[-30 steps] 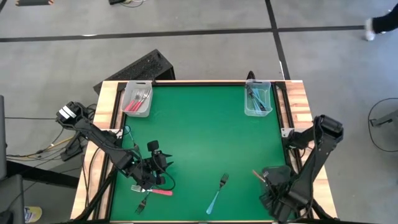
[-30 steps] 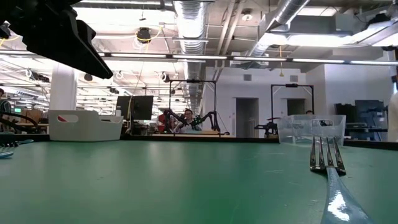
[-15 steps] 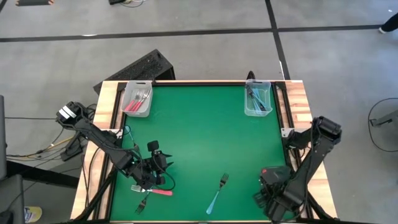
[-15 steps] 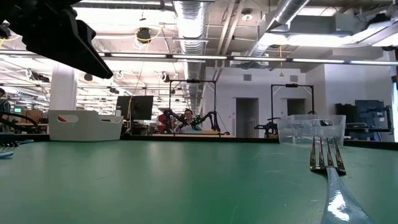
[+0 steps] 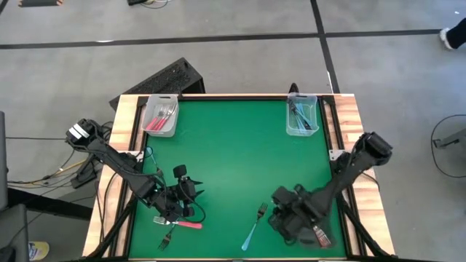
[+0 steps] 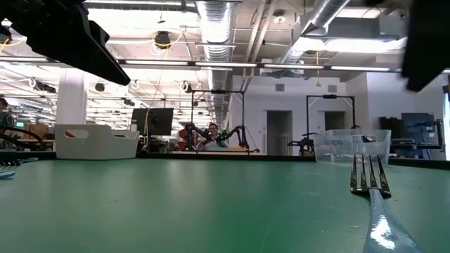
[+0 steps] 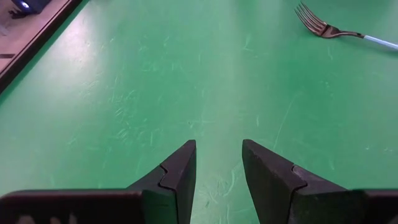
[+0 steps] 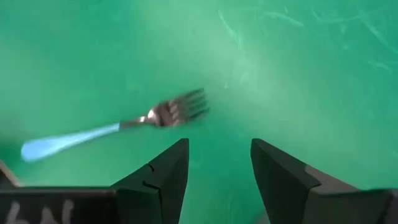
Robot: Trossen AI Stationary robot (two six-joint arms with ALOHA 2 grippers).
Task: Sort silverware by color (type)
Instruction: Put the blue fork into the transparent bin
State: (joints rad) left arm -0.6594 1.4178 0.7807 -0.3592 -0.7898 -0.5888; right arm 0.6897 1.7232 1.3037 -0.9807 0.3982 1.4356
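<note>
Green mat [image 5: 233, 160] carries a blue-handled fork [image 5: 255, 225] near the front edge, tines pointing away from that edge. Right gripper [image 8: 214, 163] hangs just beside it, fingers spread, nothing between them. Left gripper [image 7: 219, 167] sits near the front-left corner, fingers parted and empty, with a pink-handled fork [image 5: 178, 224] and another fork [image 5: 166, 237] close by. Clear bin [image 5: 161, 116] at the far left holds pink-handled forks; clear bin [image 5: 302, 116] at the far right holds blue ones.

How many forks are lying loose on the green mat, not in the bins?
4, perhaps more hidden under the arms: a blue fork beside the right gripper, a pink fork and a dark fork below the left gripper, and a blue fork by the mat's left edge.
</note>
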